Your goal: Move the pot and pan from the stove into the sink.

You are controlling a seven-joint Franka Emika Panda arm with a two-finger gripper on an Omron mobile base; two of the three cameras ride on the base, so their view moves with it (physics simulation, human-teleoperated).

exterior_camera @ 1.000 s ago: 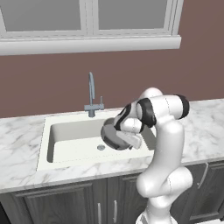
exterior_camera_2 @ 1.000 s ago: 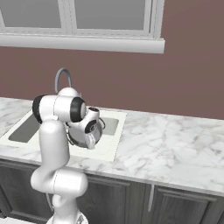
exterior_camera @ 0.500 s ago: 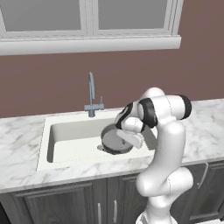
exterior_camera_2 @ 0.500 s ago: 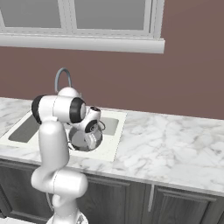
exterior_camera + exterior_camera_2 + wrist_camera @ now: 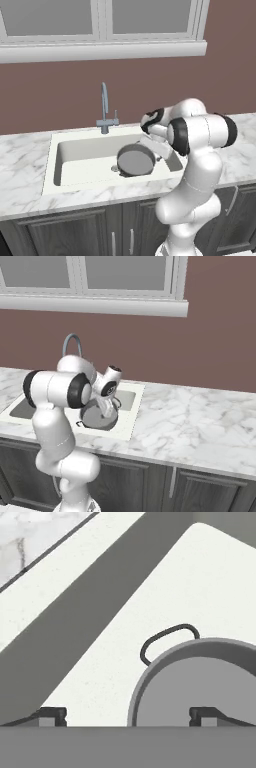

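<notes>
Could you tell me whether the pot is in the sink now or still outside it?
In. The pot sits inside the sink, below the counter rim, and the open gripper is above its rim.

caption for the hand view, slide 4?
Open jaws are above the grey pot, which rests in the sink.

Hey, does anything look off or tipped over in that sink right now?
Nothing stands out. The wide, shallow grey metal pot sits in the pale off-white sink basin, one loop handle showing in the hand view, and the open gripper is above its rim.
</notes>
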